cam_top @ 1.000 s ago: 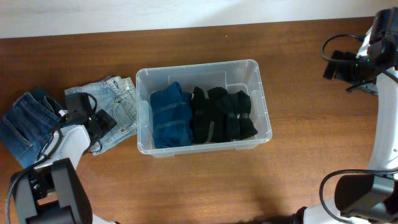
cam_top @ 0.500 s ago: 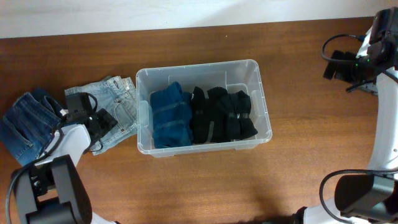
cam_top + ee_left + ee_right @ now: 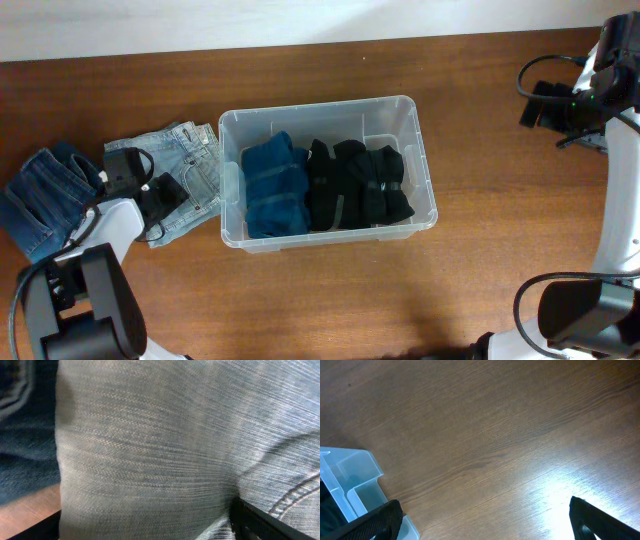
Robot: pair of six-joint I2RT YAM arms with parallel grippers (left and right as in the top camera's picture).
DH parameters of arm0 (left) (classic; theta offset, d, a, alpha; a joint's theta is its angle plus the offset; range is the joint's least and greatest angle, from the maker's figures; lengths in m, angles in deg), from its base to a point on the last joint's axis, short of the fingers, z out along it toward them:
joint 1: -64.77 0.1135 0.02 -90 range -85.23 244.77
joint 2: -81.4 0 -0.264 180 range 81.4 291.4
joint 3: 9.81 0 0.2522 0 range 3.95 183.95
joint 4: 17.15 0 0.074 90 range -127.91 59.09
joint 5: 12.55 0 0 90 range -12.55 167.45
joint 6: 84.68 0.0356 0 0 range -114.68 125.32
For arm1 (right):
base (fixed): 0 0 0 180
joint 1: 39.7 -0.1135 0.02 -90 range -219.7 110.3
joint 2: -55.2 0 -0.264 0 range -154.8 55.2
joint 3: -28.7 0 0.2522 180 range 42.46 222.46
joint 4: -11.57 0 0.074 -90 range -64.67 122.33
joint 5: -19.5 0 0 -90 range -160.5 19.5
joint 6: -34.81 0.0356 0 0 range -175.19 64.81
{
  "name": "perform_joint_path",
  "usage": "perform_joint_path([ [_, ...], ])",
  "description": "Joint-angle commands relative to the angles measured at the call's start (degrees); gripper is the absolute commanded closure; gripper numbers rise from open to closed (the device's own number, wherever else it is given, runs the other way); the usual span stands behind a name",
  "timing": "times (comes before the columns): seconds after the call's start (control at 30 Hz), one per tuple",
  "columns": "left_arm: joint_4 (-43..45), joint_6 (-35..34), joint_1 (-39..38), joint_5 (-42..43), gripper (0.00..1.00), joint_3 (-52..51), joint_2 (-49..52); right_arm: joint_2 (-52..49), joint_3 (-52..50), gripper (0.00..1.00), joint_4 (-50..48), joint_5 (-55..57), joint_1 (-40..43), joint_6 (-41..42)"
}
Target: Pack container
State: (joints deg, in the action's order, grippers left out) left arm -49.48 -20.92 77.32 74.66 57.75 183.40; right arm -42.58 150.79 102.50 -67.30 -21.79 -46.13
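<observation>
The clear plastic container (image 3: 320,104) stands mid-table and holds a folded blue garment (image 3: 273,188) and rolled black garments (image 3: 358,185). Its corner shows in the right wrist view (image 3: 350,467). Folded light-wash jeans (image 3: 197,165) lie just left of it. My left gripper (image 3: 160,192) is down on these jeans, its fingers wide apart with the pale denim (image 3: 160,435) between them (image 3: 145,522). My right gripper (image 3: 535,103) is open and empty at the far right, above bare wood (image 3: 485,515).
Dark blue jeans (image 3: 40,195) lie at the far left, beside the light pair, and show in the left wrist view (image 3: 25,435). Bare wooden table lies in front of the container and to its right.
My left gripper has shifted slightly on the light-wash jeans. The right arm and the container have not moved.
</observation>
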Motion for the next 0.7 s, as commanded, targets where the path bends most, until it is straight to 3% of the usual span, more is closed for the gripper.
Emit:
perform_joint_path([
  [0.0, 0.11, 5.16, -0.76, 10.67, 0.11, -1.64, 4.44, 0.00, 0.48, 0.01, 0.02, 0.48, 0.11, 0.37],
  [0.1, -0.02, 5.35, -0.76, 10.99, 0.11, -1.64, 4.44, 0.00, 0.48, 0.01, 0.00, 0.48, 0.11, 0.39],
  [0.23, -0.11, 5.35, -0.76, 10.99, 0.29, -1.57, 4.39, 0.02, 0.48, 0.01, 0.02, 0.48, 0.11, 0.39],
  [0.3, -0.13, 5.33, -0.76, 10.99, 0.48, -1.57, 4.39, 0.00, 0.48, 0.01, 0.00, 0.48, 0.11, 0.39],
  [0.67, -0.13, 5.33, -0.76, 10.95, 0.50, -1.46, 4.39, 0.02, 0.48, 0.01, 0.00, 0.48, 0.11, 0.39],
])
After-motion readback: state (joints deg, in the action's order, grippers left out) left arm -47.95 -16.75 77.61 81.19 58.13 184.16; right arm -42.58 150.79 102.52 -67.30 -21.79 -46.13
